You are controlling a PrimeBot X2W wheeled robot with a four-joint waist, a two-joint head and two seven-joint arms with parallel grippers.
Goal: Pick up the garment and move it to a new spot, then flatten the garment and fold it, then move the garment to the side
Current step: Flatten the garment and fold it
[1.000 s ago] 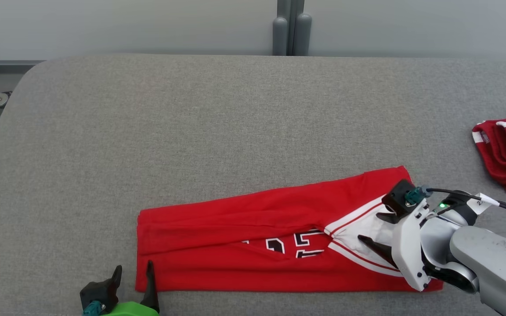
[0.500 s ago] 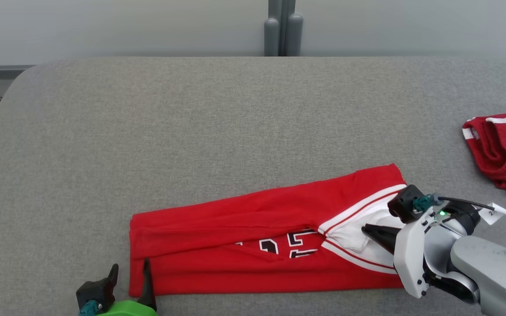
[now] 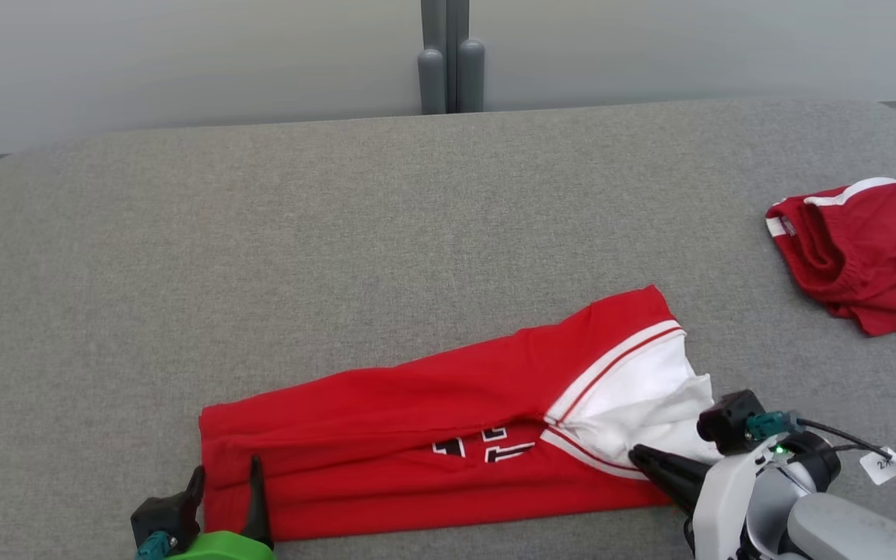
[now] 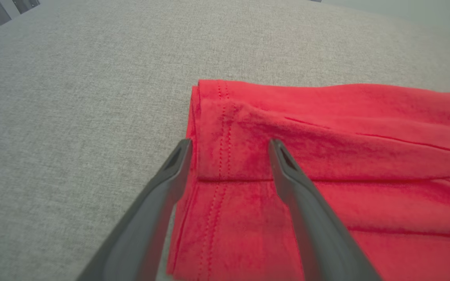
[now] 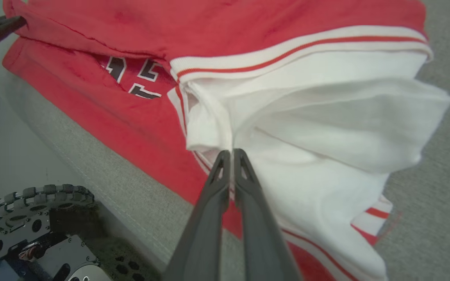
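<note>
The garment (image 3: 417, 435), a red jersey with a white striped sleeve end, lies folded lengthwise near the front of the grey table (image 3: 339, 233). My right gripper (image 3: 638, 457) is shut on a fold of its white fabric (image 5: 287, 128), which bunches up around the fingertips (image 5: 225, 156). At the garment's left hem (image 4: 217, 128) my left gripper (image 3: 226, 476) stands open. One of its fingers (image 4: 178, 160) sits just off the edge and the other rests over the red cloth. Black-and-white numerals (image 3: 487, 445) peek out between the folds.
A second red garment (image 3: 860, 249) with white trim lies crumpled at the table's far right. A grey post (image 3: 448, 62) stands behind the table's back edge. My wheeled base (image 5: 37, 207) shows below the table's front edge (image 5: 104, 187).
The head camera has turned, shifting the whole picture left. My right gripper went from open to shut on the white fabric and drew it nearer the front edge, bunching it. The left gripper stays open.
</note>
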